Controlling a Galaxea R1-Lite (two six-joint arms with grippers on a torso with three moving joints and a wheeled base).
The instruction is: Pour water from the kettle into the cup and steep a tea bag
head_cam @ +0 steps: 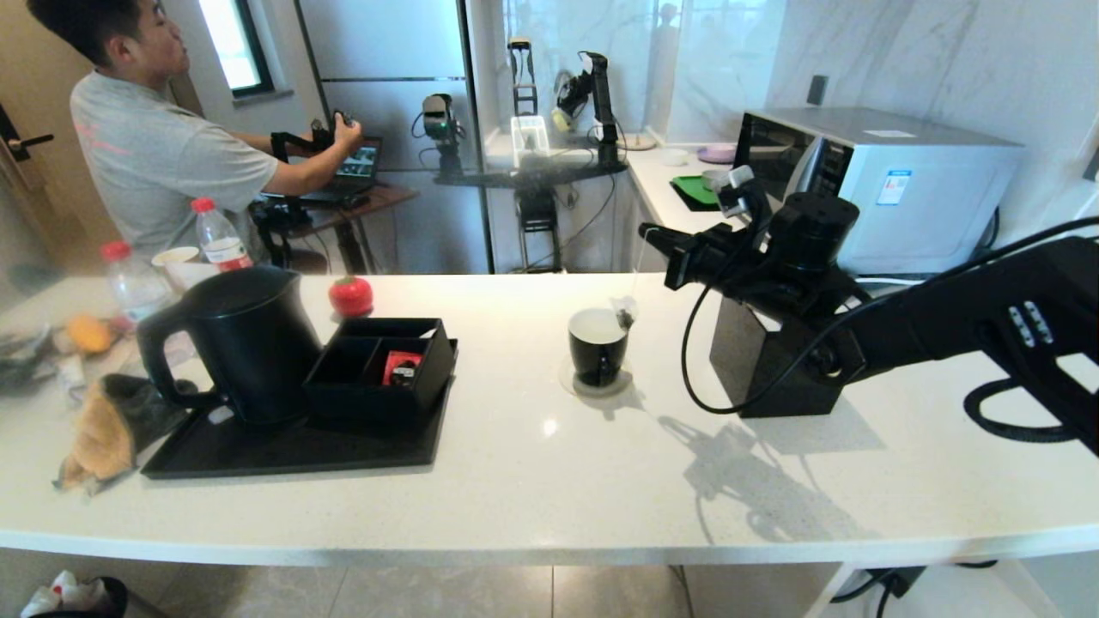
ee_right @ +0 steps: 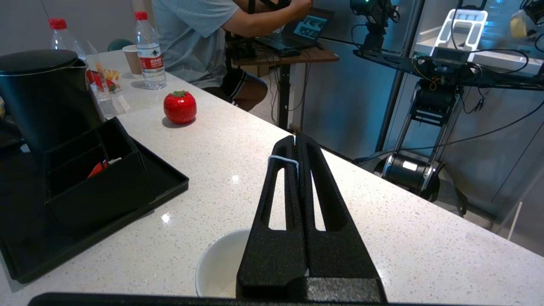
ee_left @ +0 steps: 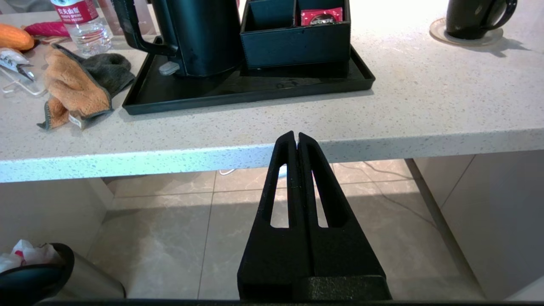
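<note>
The right claw [head_cam: 654, 233], clenched on the string, dangles the light, limp tea bag [head_cam: 623, 311] at the cup [head_cam: 598, 345] rim on the tabletop [head_cam: 549, 463]. The left claw [ee_left: 296, 137] is clenched, parked in front of the edge.

The head camera looks forward and down from above the near edge of the counter [head_cam: 549, 481], taking in its whole top and the kitchen behind. The left wrist camera sits above the counter's level, in front of the near edge and close to it, facing its front lip and the floor. The right wrist camera hovers close over the counter [ee_right: 382, 221], right above the cup [ee_right: 221, 267], facing the far room. All three share the kettle [head_cam: 245, 339] [ee_left: 199, 34] [ee_right: 42, 97].
</note>
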